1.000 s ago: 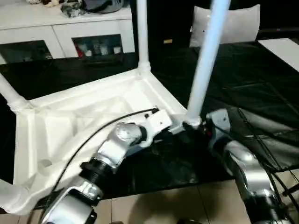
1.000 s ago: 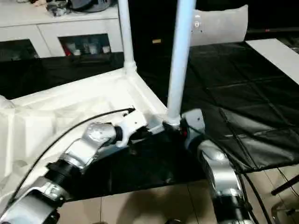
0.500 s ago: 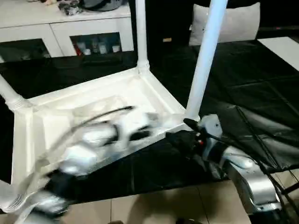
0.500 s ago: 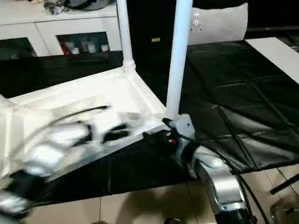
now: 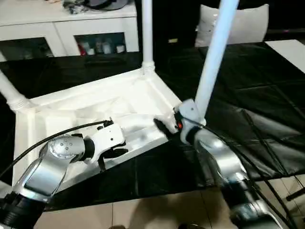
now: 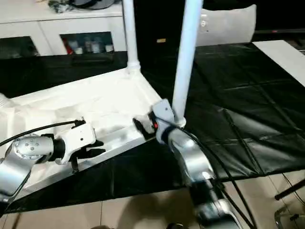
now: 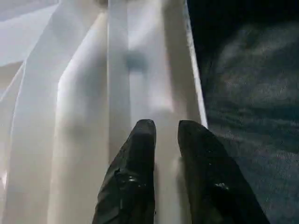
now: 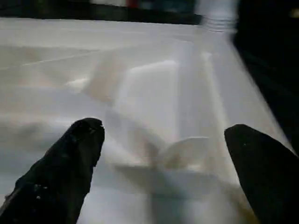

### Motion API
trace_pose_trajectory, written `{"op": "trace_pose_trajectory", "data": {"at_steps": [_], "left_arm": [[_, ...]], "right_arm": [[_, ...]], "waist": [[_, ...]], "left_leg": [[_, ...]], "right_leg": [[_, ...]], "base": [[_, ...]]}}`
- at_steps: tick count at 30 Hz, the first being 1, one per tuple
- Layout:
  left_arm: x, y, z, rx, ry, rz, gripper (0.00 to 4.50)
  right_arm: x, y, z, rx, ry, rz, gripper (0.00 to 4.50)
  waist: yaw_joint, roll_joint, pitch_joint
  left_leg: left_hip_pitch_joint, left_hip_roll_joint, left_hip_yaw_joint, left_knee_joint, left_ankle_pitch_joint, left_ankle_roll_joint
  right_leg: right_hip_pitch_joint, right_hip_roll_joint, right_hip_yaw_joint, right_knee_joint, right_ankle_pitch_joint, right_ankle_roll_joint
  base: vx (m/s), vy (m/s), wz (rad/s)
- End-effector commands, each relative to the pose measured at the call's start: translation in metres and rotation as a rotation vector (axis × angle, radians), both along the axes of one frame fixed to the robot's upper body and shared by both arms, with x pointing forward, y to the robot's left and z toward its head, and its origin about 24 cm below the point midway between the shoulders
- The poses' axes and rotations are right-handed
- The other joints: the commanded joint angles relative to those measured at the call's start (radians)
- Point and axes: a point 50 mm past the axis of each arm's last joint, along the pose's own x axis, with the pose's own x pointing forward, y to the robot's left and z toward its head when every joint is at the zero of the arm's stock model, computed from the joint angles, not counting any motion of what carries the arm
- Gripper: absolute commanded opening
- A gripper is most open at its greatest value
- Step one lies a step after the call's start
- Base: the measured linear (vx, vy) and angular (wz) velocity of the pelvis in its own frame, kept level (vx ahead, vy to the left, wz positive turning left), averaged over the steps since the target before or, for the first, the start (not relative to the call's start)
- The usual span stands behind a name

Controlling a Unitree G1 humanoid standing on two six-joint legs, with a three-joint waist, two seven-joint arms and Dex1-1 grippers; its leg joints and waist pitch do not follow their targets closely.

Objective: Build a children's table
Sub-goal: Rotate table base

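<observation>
Black quilted cover on a raised work table over pale beige floor tiles [image 5: 157, 210]

A long white cabinet with glass-fronted openings [image 5: 71, 33] lines the far side (small items behind the glass); a white cushion [image 5: 248, 24] stands nearby.

One children's table [image 5: 90, 107] lies upside down on one black table cover. Three of its legs stand in corner sockets: one far [image 5: 147, 33], one near the right arm [image 5: 213, 52], one at the left edge [image 5: 10, 93] (cut off by the frame). Two silver arms each carry one end effector, left [image 5: 114, 151] and right [image 5: 164, 126]. One white cabinet [image 5: 66, 28] and one white cushion [image 5: 238, 24] stand behind.
</observation>
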Motion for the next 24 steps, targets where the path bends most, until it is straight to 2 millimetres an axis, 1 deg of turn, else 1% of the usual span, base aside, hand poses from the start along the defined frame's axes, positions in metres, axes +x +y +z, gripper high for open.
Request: {"op": "trace_pose_trajectory", "data": {"at_steps": [1,2,3,5,7,8,9,10,11,12,13,14,15,17,18,19,20,22,24], "left_arm": [[-0.005,-0.005,-0.001,-0.006,0.022,-0.019,1.02],[-0.005,-0.004,-0.003,0.003,0.026,-0.016,1.02],[-0.005,-0.004,-0.003,0.003,0.026,-0.016,1.02],[-0.008,-0.002,-0.006,0.022,0.043,-0.018,1.02],[-0.008,-0.001,-0.006,0.025,0.044,-0.009,1.02],[-0.004,0.002,-0.004,0.011,0.027,0.036,1.2],[-0.001,0.003,-0.002,0.002,0.013,0.062,1.2],[0.001,0.004,0.001,-0.005,0.0,0.078,1.3],[0.004,0.005,0.003,-0.012,-0.012,0.093,1.3],[0.005,0.004,0.012,-0.079,-0.009,0.102,1.47],[0.005,0.004,0.012,-0.079,-0.009,0.102,1.57],[0.001,-0.001,0.022,-0.155,0.014,0.072,1.64],[0.0,-0.002,0.023,-0.166,0.02,0.063,1.7],[-0.004,-0.004,0.022,-0.167,0.043,0.038,1.9],[-0.005,-0.004,0.021,-0.163,0.054,0.028,2.02],[-0.006,-0.004,0.02,-0.162,0.058,0.025,2.02],[-0.01,-0.004,0.014,-0.13,0.08,0.016,2.15],[-0.014,-0.002,0.005,-0.082,0.105,0.02,2.34],[-0.014,-0.002,0.004,-0.08,0.106,0.02,2.34]], "right_arm": [[0.006,-0.007,0.001,0.011,-0.004,-0.083,4.5],[0.008,-0.01,0.0,0.009,-0.006,-0.108,4.5],[0.008,-0.01,0.0,0.009,-0.006,-0.108,4.5],[0.012,-0.016,-0.001,-0.001,-0.01,-0.156,4.5],[0.014,-0.018,-0.002,0.005,-0.007,-0.176,4.5],[0.016,-0.022,-0.002,0.011,-0.004,-0.199,4.5],[0.017,-0.024,-0.002,0.013,-0.003,-0.209,4.5],[0.017,-0.024,-0.002,0.013,-0.004,-0.214,4.5],[0.018,-0.025,-0.002,0.01,-0.006,-0.219,4.5],[0.019,-0.025,-0.002,0.008,-0.009,-0.22,4.5],[0.019,-0.025,-0.002,0.008,-0.009,-0.22,4.5],[0.019,-0.024,-0.002,0.005,-0.011,-0.213,4.5],[0.02,-0.023,-0.003,0.005,-0.012,-0.211,4.5],[0.02,-0.022,-0.003,0.003,-0.013,-0.208,4.5],[0.02,-0.022,-0.003,0.003,-0.013,-0.208,4.5],[0.02,-0.022,-0.003,0.003,-0.013,-0.208,4.5],[0.021,-0.021,-0.003,0.002,-0.015,-0.207,4.5],[0.024,-0.022,-0.001,0.004,-0.022,-0.216,4.5],[0.024,-0.022,-0.001,0.004,-0.022,-0.216,4.5]], "waist": [[-0.002,0.001,-0.055],[0.0,0.004,-0.055],[0.0,0.004,-0.055],[0.0,0.003,-0.055],[0.0,0.002,-0.054],[0.001,0.002,-0.055],[0.001,0.002,-0.056],[0.002,0.002,-0.056],[0.002,0.0,-0.055],[0.003,-0.001,-0.056],[0.003,-0.001,-0.056],[0.002,-0.004,-0.056],[0.003,-0.003,-0.057],[0.002,-0.006,-0.058],[0.002,-0.005,-0.057],[0.001,-0.005,-0.057],[0.001,-0.003,-0.058],[-0.001,-0.004,-0.056],[0.0,-0.002,-0.056]], "left_leg": [[-0.005,0.03,-0.006,-0.083,-0.218,0.003],[-0.003,0.031,-0.005,-0.082,-0.211,0.005],[-0.002,0.03,-0.005,-0.082,-0.213,0.005],[-0.003,0.03,-0.004,-0.082,-0.212,0.005],[-0.002,0.029,-0.003,-0.082,-0.228,0.005],[0.0,0.029,-0.002,-0.081,-0.231,0.004],[-0.002,0.028,-0.003,-0.081,-0.23,0.004],[-0.002,0.027,-0.002,-0.08,-0.231,0.003],[-0.002,0.027,-0.001,-0.08,-0.237,0.005],[-0.002,0.026,0.0,-0.078,-0.234,0.005],[-0.002,0.026,0.0,-0.078,-0.234,0.005],[-0.004,0.026,0.001,-0.078,-0.225,0.009],[-0.005,0.026,0.001,-0.077,-0.215,0.013],[-0.004,0.027,0.001,-0.076,-0.208,0.021],[-0.005,0.026,0.003,-0.076,-0.207,0.023],[-0.005,0.025,0.003,-0.075,-0.201,0.026],[-0.005,0.026,0.002,-0.075,-0.198,0.028],[-0.005,0.026,0.003,-0.076,-0.204,0.03],[-0.002,0.026,0.004,-0.076,-0.216,0.027]], "right_leg": [[0.057,-0.05,0.064,-0.051,-0.329,-0.162],[0.055,-0.048,0.065,-0.05,-0.322,-0.161],[0.054,-0.046,0.065,-0.05,-0.314,-0.163],[0.055,-0.045,0.066,-0.048,-0.308,-0.162],[0.054,-0.045,0.067,-0.05,-0.329,-0.159],[0.053,-0.045,0.068,-0.05,-0.336,-0.157],[0.054,-0.044,0.068,-0.048,-0.338,-0.156],[0.053,-0.044,0.068,-0.048,-0.339,-0.156],[0.051,-0.043,0.069,-0.05,-0.349,-0.154],[0.053,-0.045,0.069,-0.049,-0.352,-0.154],[0.053,-0.045,0.069,-0.049,-0.352,-0.154],[0.054,-0.045,0.069,-0.049,-0.348,-0.16],[0.053,-0.044,0.069,-0.047,-0.34,-0.166],[0.052,-0.044,0.069,-0.045,-0.332,-0.17],[0.051,-0.042,0.069,-0.046,-0.332,-0.171],[0.051,-0.041,0.069,-0.045,-0.329,-0.168],[0.051,-0.041,0.069,-0.044,-0.325,-0.168],[0.05,-0.04,0.069,-0.045,-0.333,-0.165],[0.048,-0.04,0.07,-0.049,-0.355,-0.16]], "base": [[0.0,0.0,0.0],[0.0,0.0,0.0],[0.0,0.0,0.0],[0.0,0.0,0.0],[0.0,0.0,0.0],[0.0,0.0,0.0],[0.0,0.0,0.0],[0.0,0.0,0.0],[0.0,0.0,0.0],[0.0,0.0,0.0],[0.0,0.0,0.0],[0.0,0.0,0.0],[0.0,0.0,0.0],[0.0,0.0,0.0],[0.0,0.0,0.0],[0.0,0.0,0.0],[0.0,0.0,0.0],[0.0,0.0,0.0],[0.0,0.0,0.0]]}}
